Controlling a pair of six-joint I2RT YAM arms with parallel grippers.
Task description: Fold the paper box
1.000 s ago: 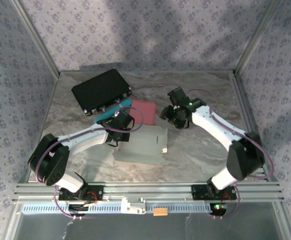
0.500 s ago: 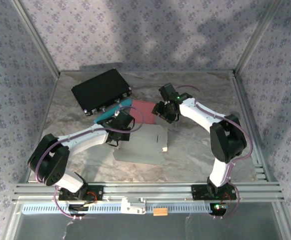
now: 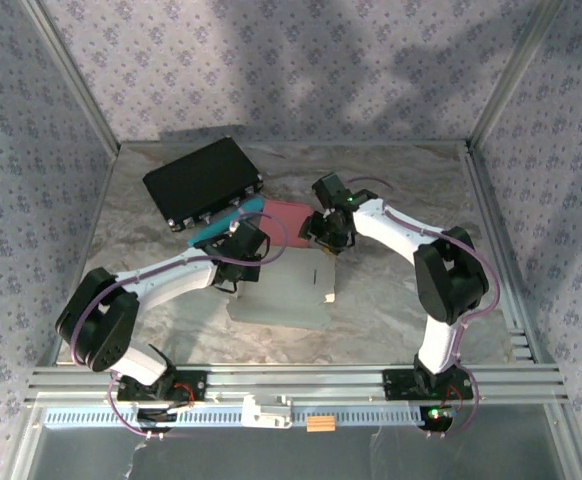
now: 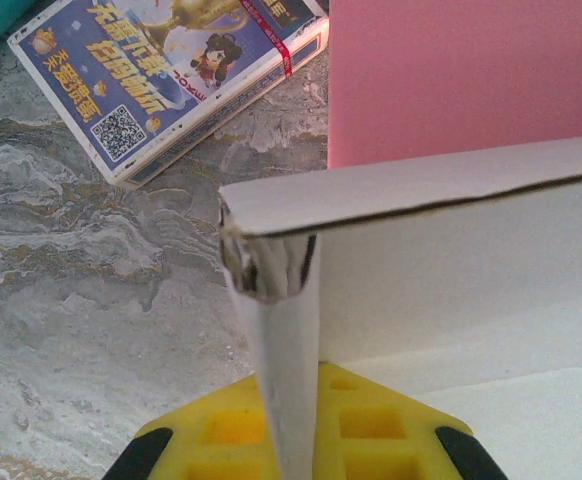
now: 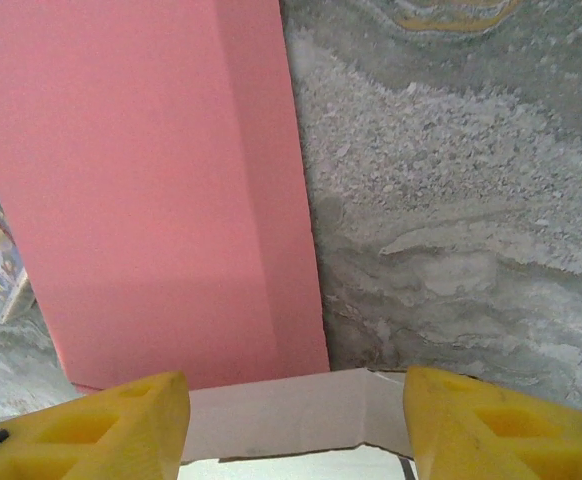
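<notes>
The paper box [image 3: 283, 296] is lying centrally on the worktop [image 3: 401, 190], its nine o'clock flap [image 4: 276, 330] being pinched upright by the left jaws. The right jaws are hovering spread above its twelve o'clock edge; next, they probably need to grip and raise that edge.

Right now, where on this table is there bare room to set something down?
Bare: the table's far right, between the right arm and side rail, and the strip before the paper box. Crowded: the middle, around pink sheet, black case, left gripper and right gripper.
</notes>
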